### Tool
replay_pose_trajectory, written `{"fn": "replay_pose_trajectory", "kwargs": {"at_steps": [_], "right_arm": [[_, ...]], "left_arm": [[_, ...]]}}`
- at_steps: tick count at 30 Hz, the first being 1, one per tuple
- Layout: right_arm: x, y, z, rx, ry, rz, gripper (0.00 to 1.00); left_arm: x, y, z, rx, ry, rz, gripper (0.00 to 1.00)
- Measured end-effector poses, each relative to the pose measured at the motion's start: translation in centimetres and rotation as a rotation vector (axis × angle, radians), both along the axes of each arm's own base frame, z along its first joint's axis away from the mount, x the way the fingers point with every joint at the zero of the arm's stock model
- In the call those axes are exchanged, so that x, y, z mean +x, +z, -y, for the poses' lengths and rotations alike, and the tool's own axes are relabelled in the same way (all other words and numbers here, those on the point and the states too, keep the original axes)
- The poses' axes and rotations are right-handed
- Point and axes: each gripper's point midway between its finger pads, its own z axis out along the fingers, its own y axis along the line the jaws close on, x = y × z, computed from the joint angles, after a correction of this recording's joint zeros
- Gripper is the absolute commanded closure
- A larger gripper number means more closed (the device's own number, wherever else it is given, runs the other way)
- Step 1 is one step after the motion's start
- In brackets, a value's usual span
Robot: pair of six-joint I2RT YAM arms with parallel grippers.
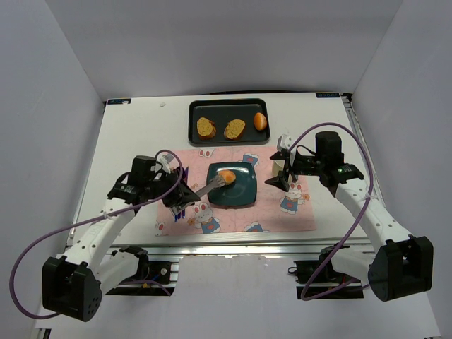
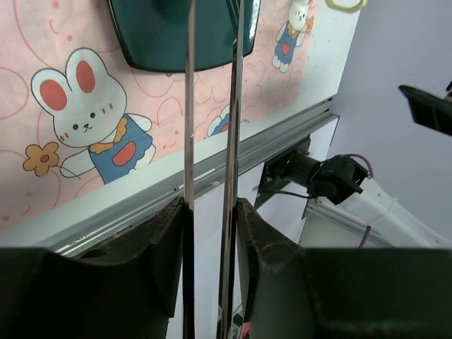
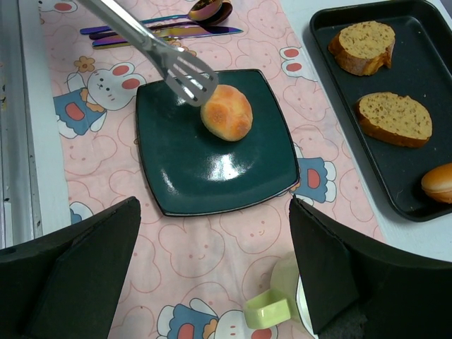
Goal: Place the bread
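The bread (image 3: 226,111) rests on the green plate (image 3: 185,176), with the tongs (image 3: 141,39) tip at its edge. Your left gripper (image 2: 212,215) clasps the tongs; your right gripper (image 3: 213,212) hangs agape, empty. Lift the tongs straight up, never nudging the bread.

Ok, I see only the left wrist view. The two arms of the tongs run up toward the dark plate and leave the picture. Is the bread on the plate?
Observer: Yes. In the right wrist view the bread lies on the plate, a little off its middle.
Operator: And where do the tips end?
Observer: The tips of the tongs are at the edge of the bread. I cannot tell whether they touch it.
Operator: Is the other arm in the way?
Observer: No. In the top view the right gripper is open and empty, to the right of the plate and apart from it.
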Motion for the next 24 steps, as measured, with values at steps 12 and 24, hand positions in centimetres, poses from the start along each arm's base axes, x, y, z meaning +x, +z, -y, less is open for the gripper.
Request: {"fn": "replay_pose_trajectory", "kwargs": {"at_steps": [12, 24], "right_arm": [[-0.1, 0.0, -0.1, -0.001, 0.017, 0.014, 0.11], [-0.1, -0.8, -0.4, 0.000, 0.054, 0.001, 0.11]], "left_arm": [[0.6, 0.6, -1.8, 0.031, 0.063, -0.015, 0.85], [12.7, 0.8, -16.4, 0.719, 0.346, 0.420, 1.00]]}}
